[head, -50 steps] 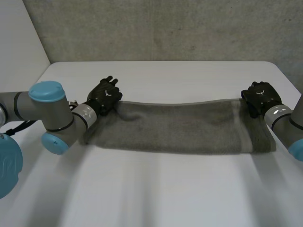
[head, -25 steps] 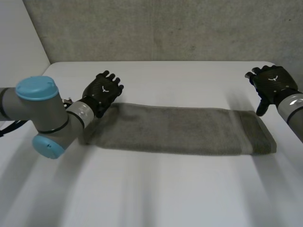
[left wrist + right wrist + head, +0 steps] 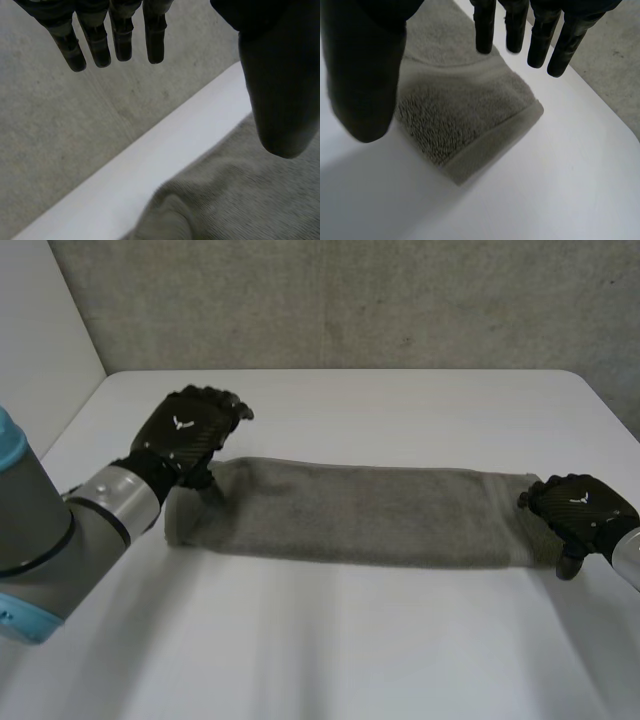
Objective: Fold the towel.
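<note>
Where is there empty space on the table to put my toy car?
The biggest bare patch of the table is the wide stretch between the towel and the near edge. A narrower bare strip lies between the towel and the far edge by the wall. It's crowded at the towel's ends, where the left hand and right hand are.

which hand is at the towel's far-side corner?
The left hand: it is at the towel's far left corner, fingers straight, gripping nothing. The right hand is at the opposite short end, nearer the front edge, also open.
</note>
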Robot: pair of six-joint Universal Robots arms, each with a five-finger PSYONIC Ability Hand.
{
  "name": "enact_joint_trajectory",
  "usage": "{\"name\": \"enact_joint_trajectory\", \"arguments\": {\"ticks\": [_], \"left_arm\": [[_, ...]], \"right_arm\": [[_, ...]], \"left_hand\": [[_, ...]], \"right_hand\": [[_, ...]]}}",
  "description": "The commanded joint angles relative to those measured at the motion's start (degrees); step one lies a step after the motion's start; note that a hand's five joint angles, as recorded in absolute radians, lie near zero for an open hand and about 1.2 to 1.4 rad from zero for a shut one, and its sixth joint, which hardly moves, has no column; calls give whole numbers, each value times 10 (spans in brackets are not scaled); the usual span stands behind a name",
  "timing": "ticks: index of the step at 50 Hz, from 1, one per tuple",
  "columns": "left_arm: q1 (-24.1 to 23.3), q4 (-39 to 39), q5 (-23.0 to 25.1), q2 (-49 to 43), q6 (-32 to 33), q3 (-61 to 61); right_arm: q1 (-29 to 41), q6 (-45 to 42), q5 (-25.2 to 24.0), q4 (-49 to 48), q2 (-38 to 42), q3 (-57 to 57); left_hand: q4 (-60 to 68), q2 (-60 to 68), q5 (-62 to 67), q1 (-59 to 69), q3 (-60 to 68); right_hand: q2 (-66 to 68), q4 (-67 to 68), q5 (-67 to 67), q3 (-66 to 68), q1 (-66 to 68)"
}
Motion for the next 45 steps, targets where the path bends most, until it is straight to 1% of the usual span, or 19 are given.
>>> {"name": "enact_joint_trajectory", "arguments": {"ticks": [1,5,9,11,14,15,16,17,19,20,21,22,23,25,31,33,39,43,45], "left_arm": [[4,28,-17,-31,6,-22],[7,41,-26,-52,5,-20],[10,45,-29,-54,5,-19],[10,46,-29,-55,5,-19],[11,50,-30,-61,5,-18],[11,50,-30,-61,5,-18],[11,52,-31,-64,5,-18],[11,54,-32,-69,5,-18],[11,55,-37,-73,5,-17],[11,58,-46,-79,5,-15],[11,58,-46,-79,5,-15],[11,62,-56,-85,5,-12],[11,62,-56,-85,5,-12],[11,70,-74,-100,6,-8],[11,86,-83,-126,8,3],[11,95,-88,-148,10,17],[12,88,-116,-178,18,41],[12,82,-122,-179,27,40],[10,76,-124,-179,44,36]], "right_arm": [[-5,0,4,-56,41,-5],[-5,1,5,-72,57,-7],[-5,0,5,-72,66,-10],[-5,-1,5,-74,72,-11],[-5,-1,5,-73,73,-12],[-5,-1,4,-73,73,-13],[-5,-1,2,-73,74,-13],[-5,-1,2,-73,74,-13],[-4,-2,1,-74,79,-14],[-4,-2,1,-74,79,-14],[-5,-2,1,-74,80,-14],[-5,-2,1,-74,80,-14],[-5,-2,0,-74,79,-15],[-5,-2,1,-74,79,-18],[-14,-2,6,-73,75,-19],[-18,-2,5,-72,73,-19],[-37,-1,2,-72,56,-17],[-44,-2,-2,-72,52,-16],[-46,-2,-1,-72,49,-16]], "left_hand": [[-31,-18,-4,-20,-28],[-31,-19,-6,-22,-28],[-31,-19,-6,-22,-28],[-31,-19,-6,-22,-28],[-31,-19,-6,-22,-28],[-31,-19,-6,-22,-28],[-31,-19,-6,-22,-28],[-31,-19,-6,-22,-28],[-31,-19,-6,-22,-28],[-31,-19,-6,-22,-28],[-31,-19,-6,-22,-28],[-31,-19,-6,-22,-28],[-31,-19,-6,-22,-28],[-31,-21,-7,-23,-28],[-31,-21,-7,-23,-28],[-31,-21,-7,-23,-28],[-31,-24,-11,-27,-28],[-31,-23,-9,-25,-28],[-31,-19,-6,-22,-28]], "right_hand": [[69,-44,59,-27,66],[97,-44,88,-27,94],[121,-44,111,-27,118],[170,-44,160,-27,166],[195,-44,185,-27,192],[232,-44,222,-27,229],[302,-44,292,-27,299],[303,-44,293,-27,300],[455,-44,445,-27,452],[456,-44,446,-27,453],[566,-44,556,-27,563],[567,-44,557,-27,564],[608,-44,598,-27,605],[608,-44,599,-27,605],[608,-44,599,-27,605],[608,-44,599,-27,605],[608,-44,599,-27,605],[608,-44,599,-27,605],[608,-44,599,-27,605]]}}
